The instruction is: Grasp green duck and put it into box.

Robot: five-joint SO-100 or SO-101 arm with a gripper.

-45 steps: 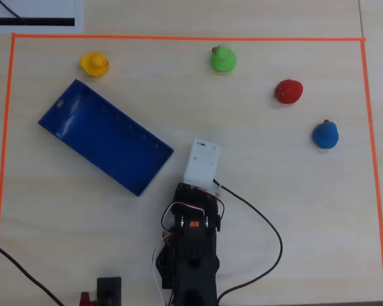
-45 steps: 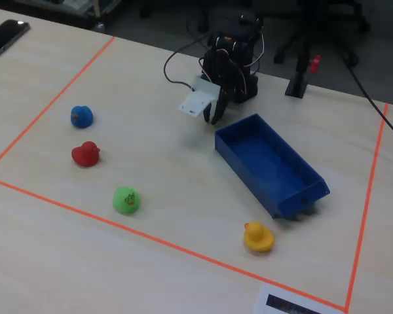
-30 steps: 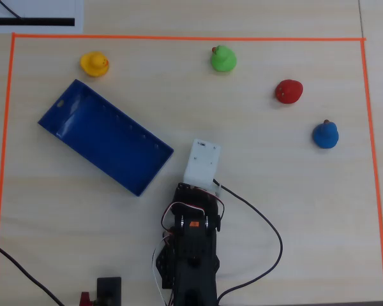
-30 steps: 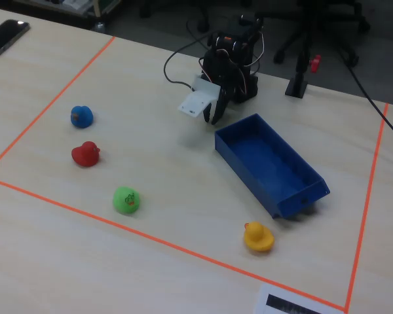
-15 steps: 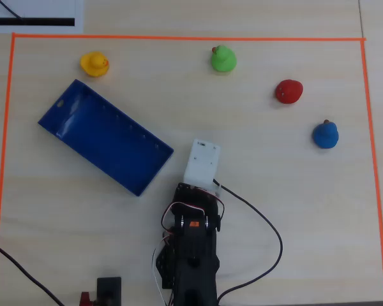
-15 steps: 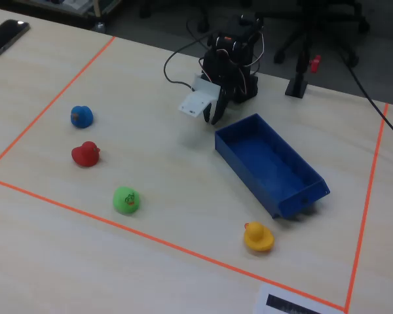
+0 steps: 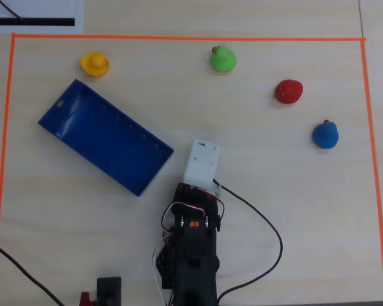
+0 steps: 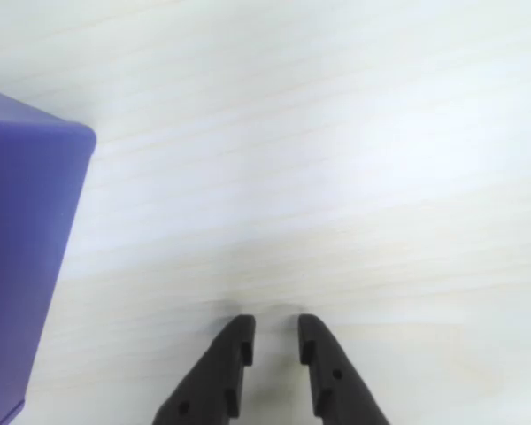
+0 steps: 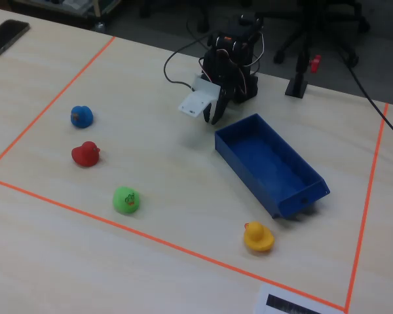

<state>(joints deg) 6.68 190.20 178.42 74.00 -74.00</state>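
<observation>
Evidently, nothing of the task had been carried out when we inspected the scene. We found the green duck (image 7: 223, 59) standing untouched on the table (image 7: 274, 191) near the far orange tape line (image 7: 179, 37), well apart from the arm. The box (image 7: 105, 136), a shallow dark blue tray, lay empty, its near corner just beside the folded arm. The gripper (image 8: 275, 332) hung low over bare tabletop; in the wrist view we noted its jaws standing a narrow gap apart, with nothing between them. The yellow duck (image 7: 94, 63), red duck (image 7: 288, 91) and blue duck (image 7: 325, 135) sat apart from one another inside the taped area. In our judgement the whole sequence remained: reach to the green duck, grasp, carry and release into the box.
</observation>
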